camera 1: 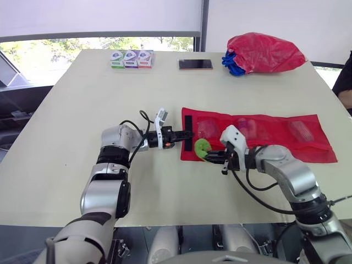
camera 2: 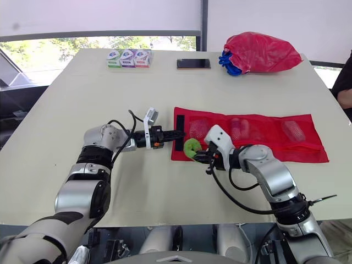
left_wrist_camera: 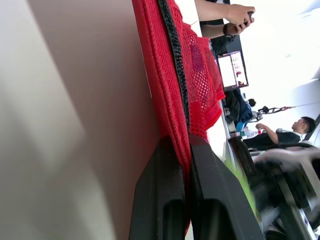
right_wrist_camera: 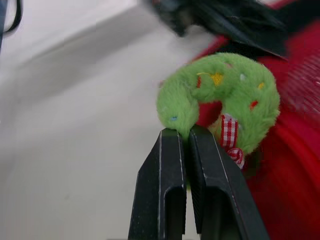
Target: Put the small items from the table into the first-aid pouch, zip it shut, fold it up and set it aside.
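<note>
The red mesh first-aid pouch (camera 1: 264, 135) lies unfolded across the table, with items showing through its pockets. My left gripper (camera 1: 184, 135) is shut on the pouch's left edge (left_wrist_camera: 175, 125), beside a black strip. A small green plush wreath (right_wrist_camera: 225, 102) with a checked ribbon hangs at the pouch's left end (camera 1: 202, 147). My right gripper (camera 1: 212, 156) is shut on the wreath, just over the pouch's front left corner.
At the table's far side stand three small boxes (camera 1: 131, 59), a dark phone (camera 1: 195, 64) and a red bag with blue cord (camera 1: 264, 53). A person's arm (camera 1: 345, 91) shows at the right edge. People sit beyond the table in the left wrist view.
</note>
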